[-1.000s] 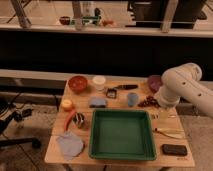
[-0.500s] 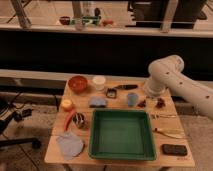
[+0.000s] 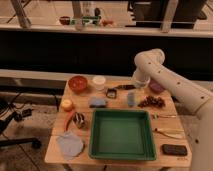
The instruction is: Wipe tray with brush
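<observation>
Camera view has my claw (image 3: pixel 138 84) hanging just behind the tray's (image 3: pixel 122 135) far right corner, over the back of the table (image 3: pixel 177 124). It's released, spread wide, not gripping anything. The tray's a big shallow green rectangle with a raised rim. The brush (image 3: pixel 119 91) lies flat just behind the tray's far rim: slim black handle toward my claw, squarish dark head at the other end. We're not touching.
</observation>
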`<state>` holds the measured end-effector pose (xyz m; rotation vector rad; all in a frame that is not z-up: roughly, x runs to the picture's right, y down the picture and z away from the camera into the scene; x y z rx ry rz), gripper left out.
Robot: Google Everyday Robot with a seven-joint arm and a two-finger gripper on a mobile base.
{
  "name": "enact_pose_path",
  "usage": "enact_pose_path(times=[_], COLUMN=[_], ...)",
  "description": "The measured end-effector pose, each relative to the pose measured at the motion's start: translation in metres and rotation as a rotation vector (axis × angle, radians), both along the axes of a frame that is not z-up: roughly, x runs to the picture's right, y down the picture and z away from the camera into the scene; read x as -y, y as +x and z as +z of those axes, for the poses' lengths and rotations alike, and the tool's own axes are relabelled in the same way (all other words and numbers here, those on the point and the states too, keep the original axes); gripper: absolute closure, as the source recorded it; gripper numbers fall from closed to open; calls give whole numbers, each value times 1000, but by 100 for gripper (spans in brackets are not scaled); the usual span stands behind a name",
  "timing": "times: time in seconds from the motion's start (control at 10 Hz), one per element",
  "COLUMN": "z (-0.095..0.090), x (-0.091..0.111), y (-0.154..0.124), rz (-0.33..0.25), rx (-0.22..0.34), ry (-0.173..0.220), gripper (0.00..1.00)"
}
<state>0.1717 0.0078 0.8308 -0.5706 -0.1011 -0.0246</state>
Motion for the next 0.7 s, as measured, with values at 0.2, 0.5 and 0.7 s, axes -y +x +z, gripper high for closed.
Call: enact_pose_path(times=[0.2,0.5,0.7], z=[6,-1,-11], x=[0,-6,-16], y=[-2,6,23], rz=[1,18,32], rx=[0,-17,-35], ry=[-7,4,41], gripper=[20,20,20])
